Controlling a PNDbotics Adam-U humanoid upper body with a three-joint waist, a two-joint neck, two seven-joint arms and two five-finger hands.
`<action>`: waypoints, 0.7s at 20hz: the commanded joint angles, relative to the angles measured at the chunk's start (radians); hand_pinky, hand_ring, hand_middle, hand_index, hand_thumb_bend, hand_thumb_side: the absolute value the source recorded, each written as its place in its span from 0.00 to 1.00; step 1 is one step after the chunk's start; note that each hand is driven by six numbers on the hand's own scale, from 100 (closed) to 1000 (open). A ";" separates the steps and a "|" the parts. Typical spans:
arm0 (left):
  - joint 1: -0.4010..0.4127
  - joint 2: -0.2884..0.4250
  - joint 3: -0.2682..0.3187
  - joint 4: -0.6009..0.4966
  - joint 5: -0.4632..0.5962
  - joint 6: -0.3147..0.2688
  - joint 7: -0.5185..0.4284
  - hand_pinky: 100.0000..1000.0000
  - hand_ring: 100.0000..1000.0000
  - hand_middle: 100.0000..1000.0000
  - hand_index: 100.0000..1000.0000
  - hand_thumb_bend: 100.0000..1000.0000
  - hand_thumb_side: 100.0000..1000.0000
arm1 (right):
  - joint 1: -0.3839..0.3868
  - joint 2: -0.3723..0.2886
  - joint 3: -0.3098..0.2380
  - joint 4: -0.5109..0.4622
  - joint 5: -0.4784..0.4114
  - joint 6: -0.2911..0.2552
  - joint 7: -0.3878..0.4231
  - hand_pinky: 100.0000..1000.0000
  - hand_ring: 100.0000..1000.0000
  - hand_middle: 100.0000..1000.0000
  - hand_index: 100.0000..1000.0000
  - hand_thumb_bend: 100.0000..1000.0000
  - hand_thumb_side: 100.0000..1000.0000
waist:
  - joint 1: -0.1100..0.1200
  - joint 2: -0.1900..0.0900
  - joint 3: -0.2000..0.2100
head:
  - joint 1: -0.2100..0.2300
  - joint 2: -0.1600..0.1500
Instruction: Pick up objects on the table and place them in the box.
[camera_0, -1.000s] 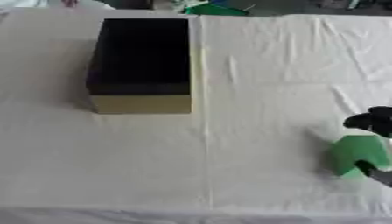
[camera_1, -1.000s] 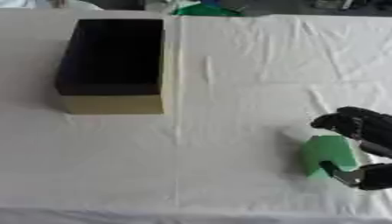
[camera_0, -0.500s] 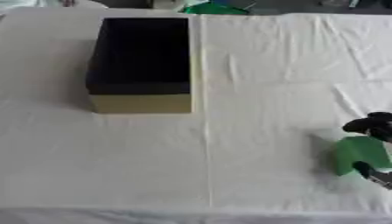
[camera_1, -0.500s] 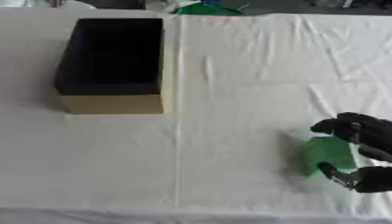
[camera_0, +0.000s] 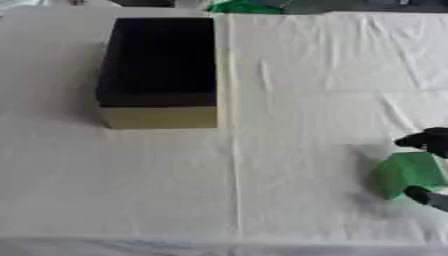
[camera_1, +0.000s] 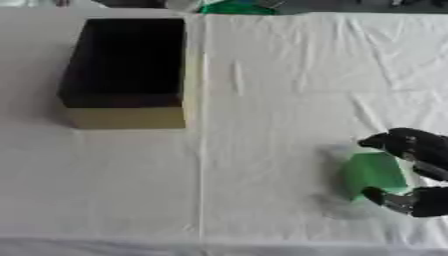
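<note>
Right hand (camera_1: 418, 172), near right edge of the white-clothed tabletop (camera_1: 262, 150): fingers and thumb now open on either side of a green block (camera_1: 374, 172), just as a second ago; not closed on it. Box (camera_1: 127, 70), far left: open, well apart.

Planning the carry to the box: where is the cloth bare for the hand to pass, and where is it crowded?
Bare white cloth fills the middle, between the box at far left and the green object at near right, and the whole near-left stretch in front of the box. It is crowded only at the near right, where the right hand has its open fingers on either side of the green object.
</note>
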 joint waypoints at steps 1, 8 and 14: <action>-0.001 0.017 0.009 -0.018 -0.005 0.001 -0.007 0.55 0.54 0.58 0.72 0.24 0.98 | -0.004 -0.019 -0.031 -0.004 -0.026 0.007 -0.008 0.97 0.87 0.87 1.00 0.30 1.00 | 0.001 -0.011 -0.001 | 0.003 0.006; 0.000 0.014 0.010 -0.018 -0.007 0.005 -0.014 0.55 0.53 0.58 0.72 0.24 0.98 | -0.001 -0.019 -0.041 -0.004 -0.033 0.005 -0.007 0.97 0.87 0.87 1.00 0.27 0.98 | 0.000 -0.010 -0.003 | 0.005 0.007; 0.000 0.012 0.010 -0.018 -0.007 0.006 -0.020 0.55 0.53 0.57 0.72 0.23 0.97 | 0.004 -0.013 -0.031 -0.004 -0.006 0.014 0.034 0.97 0.86 0.87 1.00 0.20 0.88 | 0.002 -0.008 -0.002 | 0.006 0.006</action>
